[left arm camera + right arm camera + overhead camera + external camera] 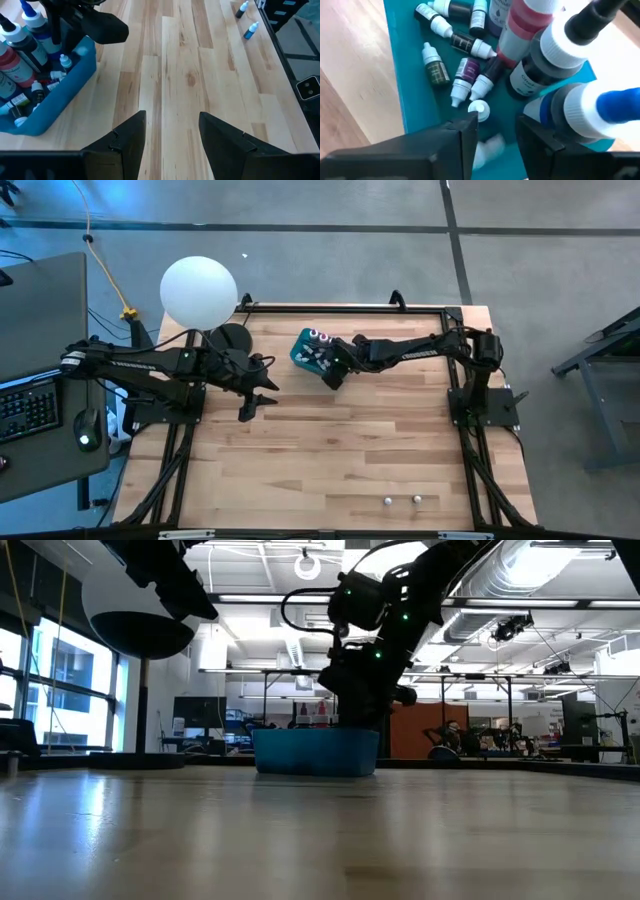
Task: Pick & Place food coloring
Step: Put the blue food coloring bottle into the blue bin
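Note:
The teal tub (312,352) stands on the table at the far middle, its bottom flat on the wood. It holds several tiny white-capped food coloring bottles (465,75) lying on its floor and a few bigger bottles (535,30) standing upright. My right gripper (497,135) hangs over the tub's inside, pointing steeply down, its fingers apart. A blurred white-capped little bottle (487,147) shows just under the gap; I cannot tell whether a finger touches it. My left gripper (172,140) stands open above bare wood, left of the tub. Two more tiny bottles (388,501) stand near the table's near edge.
A big white ball (198,290) on a dark round base (232,338) stands at the far left corner, close behind my left arm. A desk with a keyboard (25,410) and mouse lies beyond the table's left edge. Bare wood (340,450) spans the table's middle.

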`<state>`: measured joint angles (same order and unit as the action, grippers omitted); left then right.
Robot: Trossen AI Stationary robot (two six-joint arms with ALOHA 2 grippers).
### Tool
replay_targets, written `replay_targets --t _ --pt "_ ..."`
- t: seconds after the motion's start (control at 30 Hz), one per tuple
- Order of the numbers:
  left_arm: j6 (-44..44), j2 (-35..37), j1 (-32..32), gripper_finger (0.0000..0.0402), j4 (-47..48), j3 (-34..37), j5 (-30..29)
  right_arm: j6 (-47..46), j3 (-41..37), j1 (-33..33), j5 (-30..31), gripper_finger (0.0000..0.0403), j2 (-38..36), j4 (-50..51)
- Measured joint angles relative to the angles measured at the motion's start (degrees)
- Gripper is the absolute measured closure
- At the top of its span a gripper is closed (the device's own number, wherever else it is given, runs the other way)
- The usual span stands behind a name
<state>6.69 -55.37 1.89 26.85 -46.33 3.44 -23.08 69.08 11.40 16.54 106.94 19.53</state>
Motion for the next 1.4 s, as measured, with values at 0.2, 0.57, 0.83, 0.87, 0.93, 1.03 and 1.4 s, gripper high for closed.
replay_targets --t 0.2,0.57,0.83,0.87,0.93,1.03,1.4 --pt "0.01 0.0 0.02 0.022 0.09 0.0 0.0 1.54 0.02 0.22 -0.6 0.0249 0.0 -1.62" --pt "0.01 0.0 0.01 0.022 0.26 0.0 -0.01 5.62 12.72 -7.28 -7.23 0.0259 -0.1 9.73" --pt "0.06 0.0 0.02 0.022 0.24 0.0 -0.02 -1.48 24.44 -23.16 -9.46 0.0272 -0.22 26.44" --pt "0.15 0.0 0.0 0.022 0.24 0.0 -0.02 -3.62 24.81 -25.28 -10.1 0.0272 -0.22 26.74" --pt "0.72 0.0 0.01 0.022 0.24 0.0 -0.02 -8.4 24.9 -29.48 -11.37 0.0269 -0.22 26.31" --pt "1.09 0.0 0.0 0.022 0.24 0.0 -0.04 -14.5 24.52 -36.04 -10.58 0.0261 0.18 24.69" --pt "2.4 0.0 0.01 0.022 -0.77 0.0 0.95 -33.77 18.73 -49.66 -13.21 0.02 1.07 22.89"
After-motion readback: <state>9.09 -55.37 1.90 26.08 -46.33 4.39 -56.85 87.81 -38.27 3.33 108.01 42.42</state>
